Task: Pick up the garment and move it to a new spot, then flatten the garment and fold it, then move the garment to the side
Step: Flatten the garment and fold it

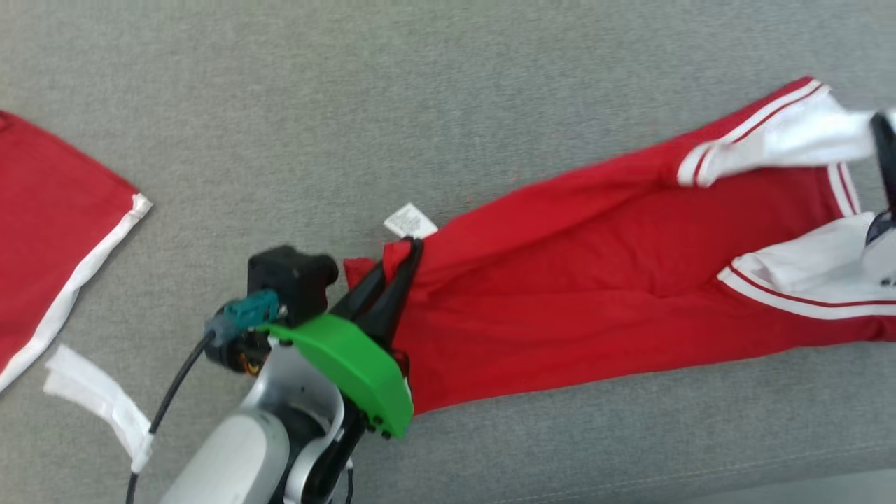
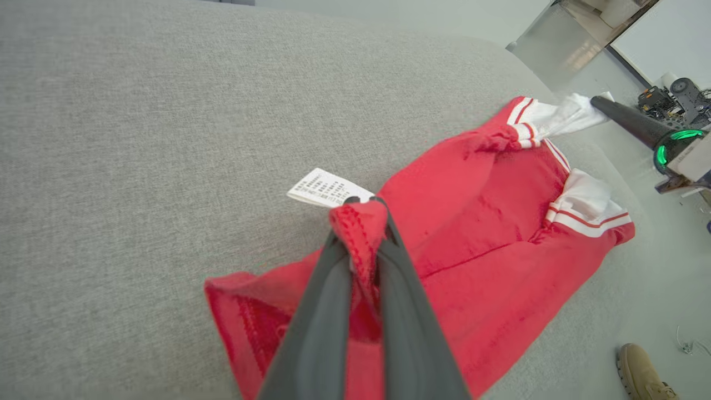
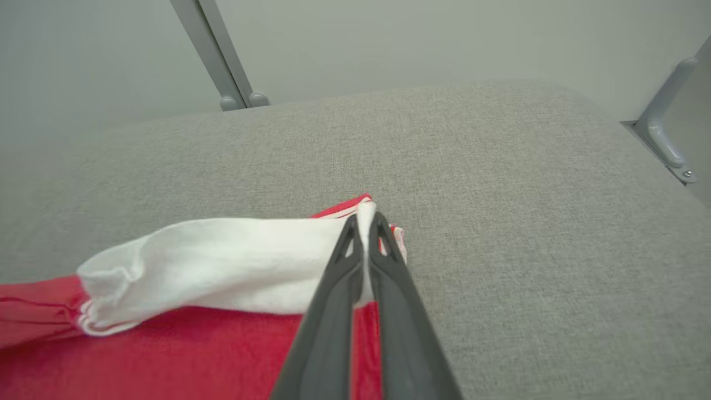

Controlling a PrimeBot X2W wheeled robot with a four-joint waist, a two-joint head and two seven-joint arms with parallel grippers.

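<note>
As your left gripper pinched the garment at nine o'clock and right gripper at three, pickup likely needed an even lift.

Left claw: two long dark-grey fingers tapering to thin tips, under a bright green curved shroud with dark screws on its lower edge. Black boxy camera block, teal connector, black cable with a white wrap, probably tape, blurry. Forearm glossy silver-white. Right claw: same fingers, triangular cut-outs near the tips, green lit ring at the base.
</note>
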